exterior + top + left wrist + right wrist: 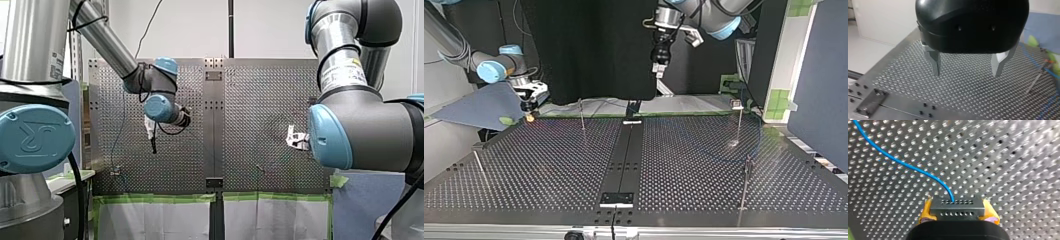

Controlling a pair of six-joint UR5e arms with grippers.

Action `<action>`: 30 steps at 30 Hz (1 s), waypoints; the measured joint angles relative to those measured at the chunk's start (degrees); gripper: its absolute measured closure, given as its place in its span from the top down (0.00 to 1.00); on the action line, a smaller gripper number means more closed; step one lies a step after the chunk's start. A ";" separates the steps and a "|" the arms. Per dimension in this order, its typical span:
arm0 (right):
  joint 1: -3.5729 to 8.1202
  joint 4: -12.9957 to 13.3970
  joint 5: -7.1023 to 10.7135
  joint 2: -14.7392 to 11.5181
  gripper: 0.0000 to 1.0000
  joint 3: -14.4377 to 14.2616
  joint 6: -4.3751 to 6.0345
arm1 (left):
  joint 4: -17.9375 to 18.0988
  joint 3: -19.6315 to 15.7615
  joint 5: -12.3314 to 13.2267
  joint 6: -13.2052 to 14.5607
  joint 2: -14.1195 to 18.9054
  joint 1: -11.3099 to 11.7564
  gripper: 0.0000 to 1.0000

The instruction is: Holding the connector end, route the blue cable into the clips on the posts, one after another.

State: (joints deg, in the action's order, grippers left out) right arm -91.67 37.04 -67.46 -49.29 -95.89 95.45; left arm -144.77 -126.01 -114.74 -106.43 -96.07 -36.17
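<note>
My right gripper [957,216] is shut, its yellow pads clamped on both ends of a grey connector [957,207]. A thin blue cable [898,161] leaves the connector's top and curves away over the perforated table. In the top view my right gripper [530,117] sits low at the table's far left corner. My left gripper [966,73] hangs open above the plate with nothing between its metal fingers [934,62]. It is high over the far edge in the top view [659,65]. Beside it, blue cable [1048,71] runs past a thin post [1034,81].
Thin posts stand on the perforated table [549,165]: one at the far middle [581,114], one far right [740,122], one near right [745,182], one near left [480,167]. A dark centre strip [624,155] runs front to back. A blue-grey panel [479,107] leans at the left.
</note>
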 joint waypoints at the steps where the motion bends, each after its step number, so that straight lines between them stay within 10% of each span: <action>1: -0.02 -0.01 0.09 -0.19 0.00 -0.01 0.00 | 0.00 -0.21 0.00 0.00 0.00 0.00 1.00; 30: -0.05 -0.03 0.30 -0.59 0.00 -0.05 0.02 | 0.00 -0.64 0.00 0.00 -0.02 0.03 1.00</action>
State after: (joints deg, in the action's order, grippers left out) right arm -91.72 37.01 -67.16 -49.88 -95.94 95.47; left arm -144.77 -126.65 -114.73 -106.43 -96.09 -36.14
